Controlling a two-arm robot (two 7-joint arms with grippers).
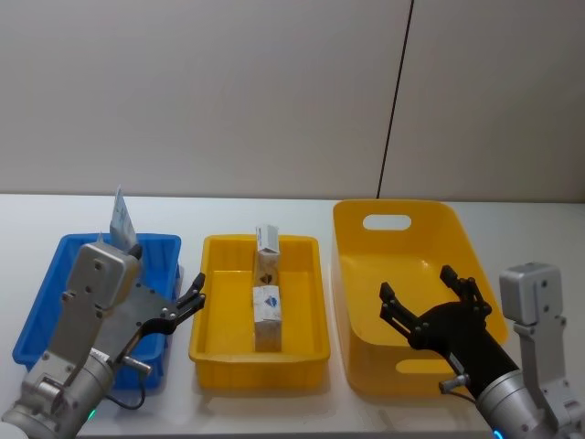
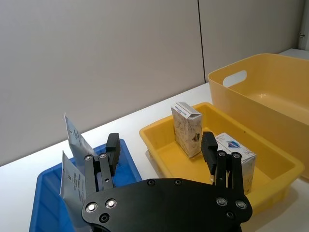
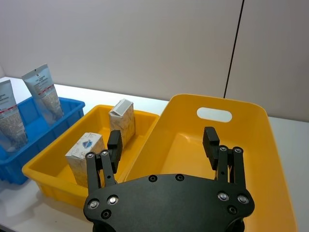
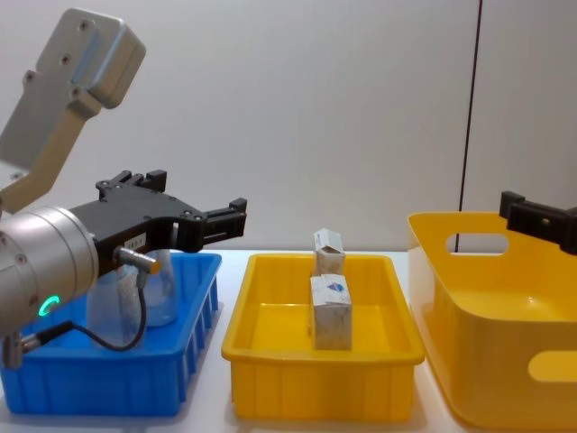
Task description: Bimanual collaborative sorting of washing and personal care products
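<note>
Two pale blue tubes [image 3: 46,94] [image 3: 7,113] stand upright in the blue bin [image 1: 55,293]; one tube's crimped end [image 1: 121,219] pokes up behind my left arm. Two whitish cartons with a blue mark stand in the small yellow tray [image 1: 210,329], one at the back [image 1: 267,242] and one nearer [image 1: 267,309]. My left gripper [image 1: 178,297] hangs open and empty over the blue bin's right side, also seen from the chest [image 4: 194,200]. Over the large yellow bin [image 1: 352,274], my right gripper [image 1: 420,288] hovers open and empty.
The three containers sit side by side on a white table [image 1: 274,210], with a grey wall close behind. A thin dark seam [image 1: 395,101] runs down the wall behind the large bin. Nothing lies in the large yellow bin's floor [image 3: 178,150].
</note>
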